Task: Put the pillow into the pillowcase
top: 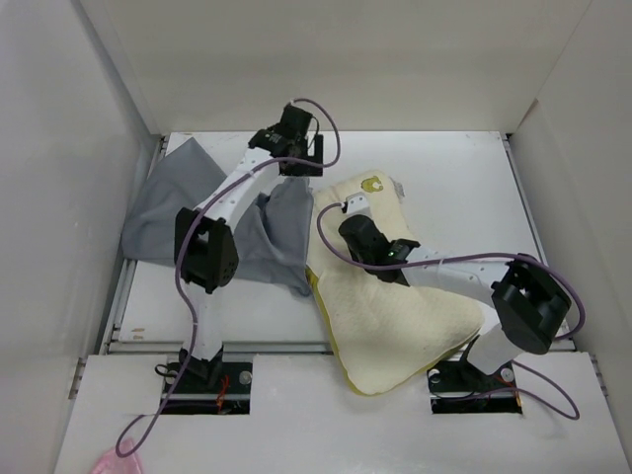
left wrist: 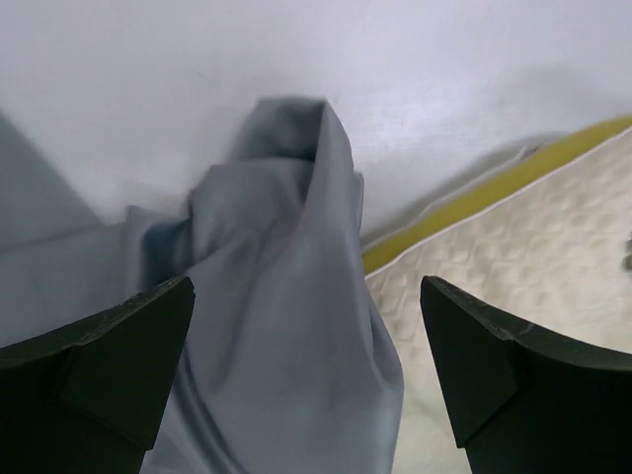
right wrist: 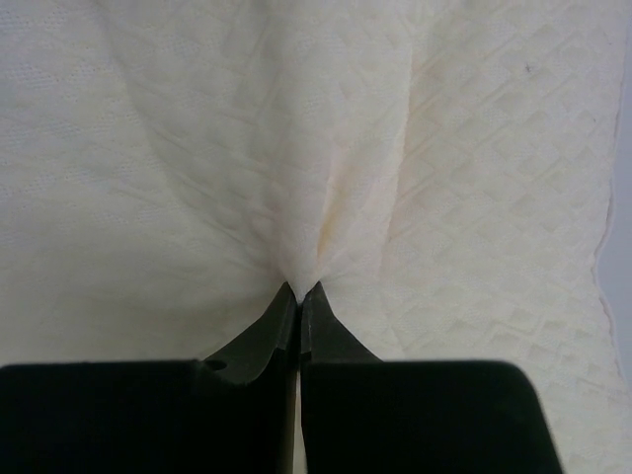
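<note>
The cream pillow [top: 395, 306] lies slantwise on the white table, right of centre, with a yellow edge [left wrist: 474, 197] along its side. Left of it lies the crumpled grey pillowcase [top: 173, 222], and one flap [top: 286, 227] reaches the pillow's left edge. My left gripper [top: 296, 166] hovers over that flap, open. In the left wrist view a raised fold of the pillowcase [left wrist: 286, 336] stands between the wide-apart fingers [left wrist: 128, 355], untouched by them, with the pillow [left wrist: 513, 257] on the right. My right gripper [right wrist: 299, 288] is shut on a pinch of the pillow [right wrist: 197, 148], near its upper left part [top: 348, 225].
White walls [top: 89, 118] close in the table on the left, back and right. A metal rail [top: 123, 286] runs along the left side. Purple cables [top: 331, 133] loop off both arms. Something pink [top: 109, 462] lies at the near left corner, off the table.
</note>
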`<state>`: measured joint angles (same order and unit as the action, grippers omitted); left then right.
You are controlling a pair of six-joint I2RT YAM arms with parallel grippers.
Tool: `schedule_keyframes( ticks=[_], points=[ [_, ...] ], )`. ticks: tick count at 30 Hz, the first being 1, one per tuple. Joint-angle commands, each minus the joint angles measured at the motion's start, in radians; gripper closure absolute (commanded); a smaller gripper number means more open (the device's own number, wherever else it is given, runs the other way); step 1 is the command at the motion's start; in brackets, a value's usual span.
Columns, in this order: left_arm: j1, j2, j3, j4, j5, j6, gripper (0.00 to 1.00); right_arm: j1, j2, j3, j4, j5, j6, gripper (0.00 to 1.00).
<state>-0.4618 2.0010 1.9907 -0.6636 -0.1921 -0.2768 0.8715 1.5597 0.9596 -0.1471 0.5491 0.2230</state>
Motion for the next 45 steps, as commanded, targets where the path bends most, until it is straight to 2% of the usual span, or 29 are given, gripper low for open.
schedule_keyframes(
  ticks=[1,4,6,8,11,15,20,25,29,31,33,35,38,42,45],
  points=[
    [-0.014,0.025,0.001,-0.077,0.114,0.103,0.01,0.014,-0.026,0.002,0.037,0.006,-0.024,1.0],
    [-0.014,0.01,-0.108,-0.024,0.149,0.103,0.01,0.014,-0.006,0.011,0.028,0.018,-0.024,1.0],
    [-0.014,-0.004,-0.145,-0.011,0.166,0.103,0.08,0.014,-0.006,0.011,0.027,0.029,-0.024,1.0],
    [-0.014,0.019,-0.145,-0.011,0.166,0.093,0.37,0.014,-0.006,0.011,0.027,0.029,-0.024,1.0],
    [-0.023,0.071,-0.104,-0.045,0.148,0.081,1.0,0.036,-0.03,-0.015,0.047,0.029,-0.048,1.0],
    [-0.043,0.091,0.05,-0.066,0.086,0.057,1.0,0.111,-0.105,-0.094,0.145,-0.004,-0.166,1.0],
    [-0.07,0.11,0.209,-0.1,0.121,0.067,1.0,0.158,-0.226,-0.203,0.319,-0.17,-0.295,1.0],
    [-0.094,0.09,0.227,-0.1,0.158,0.057,1.0,0.158,-0.291,-0.289,0.499,-0.328,-0.359,1.0],
    [-0.136,0.062,0.163,-0.1,0.158,0.057,1.0,0.158,-0.312,-0.289,0.624,-0.408,-0.448,1.0],
    [-0.159,0.052,0.14,-0.088,0.158,0.067,1.0,0.158,-0.302,-0.289,0.655,-0.455,-0.502,1.0],
    [-0.172,0.051,0.14,-0.088,0.146,0.067,1.0,0.158,-0.282,-0.254,0.655,-0.572,-0.525,1.0],
    [-0.181,0.062,0.181,-0.088,0.146,0.067,1.0,0.158,-0.236,-0.243,0.667,-0.604,-0.525,1.0],
    [-0.202,0.016,0.198,-0.073,0.175,0.067,1.0,0.158,-0.161,-0.217,0.687,-0.589,-0.536,1.0],
    [-0.248,-0.108,0.102,-0.024,0.175,0.088,1.0,0.158,-0.104,-0.217,0.817,-0.393,-0.498,1.0],
    [-0.279,-0.252,-0.062,0.015,0.152,0.073,1.0,0.158,-0.081,-0.234,0.888,-0.308,-0.473,1.0]
  ],
)
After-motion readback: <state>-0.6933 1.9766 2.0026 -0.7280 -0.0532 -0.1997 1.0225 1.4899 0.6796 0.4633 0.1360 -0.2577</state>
